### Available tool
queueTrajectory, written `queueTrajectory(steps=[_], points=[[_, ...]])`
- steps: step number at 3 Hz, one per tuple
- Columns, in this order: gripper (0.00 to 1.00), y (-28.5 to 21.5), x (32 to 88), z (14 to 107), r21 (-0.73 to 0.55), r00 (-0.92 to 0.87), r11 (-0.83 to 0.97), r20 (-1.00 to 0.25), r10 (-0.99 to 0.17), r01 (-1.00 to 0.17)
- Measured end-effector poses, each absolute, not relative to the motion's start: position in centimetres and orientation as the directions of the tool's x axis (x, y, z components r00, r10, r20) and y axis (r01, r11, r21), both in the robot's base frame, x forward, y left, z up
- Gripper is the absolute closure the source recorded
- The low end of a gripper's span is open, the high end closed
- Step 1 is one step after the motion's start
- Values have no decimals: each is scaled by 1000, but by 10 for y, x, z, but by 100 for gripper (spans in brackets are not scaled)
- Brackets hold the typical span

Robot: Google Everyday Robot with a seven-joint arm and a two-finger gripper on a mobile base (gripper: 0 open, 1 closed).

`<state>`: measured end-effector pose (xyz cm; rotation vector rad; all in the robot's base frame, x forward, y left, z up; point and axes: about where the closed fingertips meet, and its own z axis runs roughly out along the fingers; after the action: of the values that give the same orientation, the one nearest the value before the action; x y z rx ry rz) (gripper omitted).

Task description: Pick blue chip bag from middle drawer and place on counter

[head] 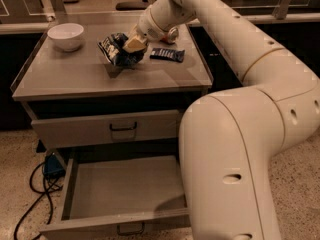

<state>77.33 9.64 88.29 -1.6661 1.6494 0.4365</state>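
- Camera view, cabinet front: the gripper (134,44) hangs low over the counter (75,76), near its middle, its pale fingers closed on one end of the blue chip bag (116,51).
- From that pinch the crumpled bag juts out on the gripper's bowl side, its long axis running roughly level with the counter top.
- Under the bag lies a dark shadow, which suggests the foil sits just above the surface or barely brushes it. Which of the two cannot be told.
- With the bag already over the counter, setting it down looks like a short drop straight below the gripper, then a release.
- On the gripper's other side, just beside it, a flat navy bar wrapper (167,54) lies on the counter, apart from the bag.
- Beyond the bag's free end, well apart from the gripper, stands a white bowl (65,39). No contents show above its rim.
- Far below the gripper, the middle drawer (100,230) stands pulled out towards the onlooker. Its grey floor is bare where it shows, though the robot's arm hides the corner on that side.
- Between counter and open drawer, the upper drawer front (90,130) is closed, so whatever it holds is out of sight.
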Motion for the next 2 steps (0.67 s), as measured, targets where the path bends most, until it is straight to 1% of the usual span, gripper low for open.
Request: queueTrajectory(steps=[1, 2], points=[[100, 80, 785, 864, -266, 92, 147, -712, -696, -953], [100, 75, 785, 856, -264, 90, 149, -716, -693, -953]])
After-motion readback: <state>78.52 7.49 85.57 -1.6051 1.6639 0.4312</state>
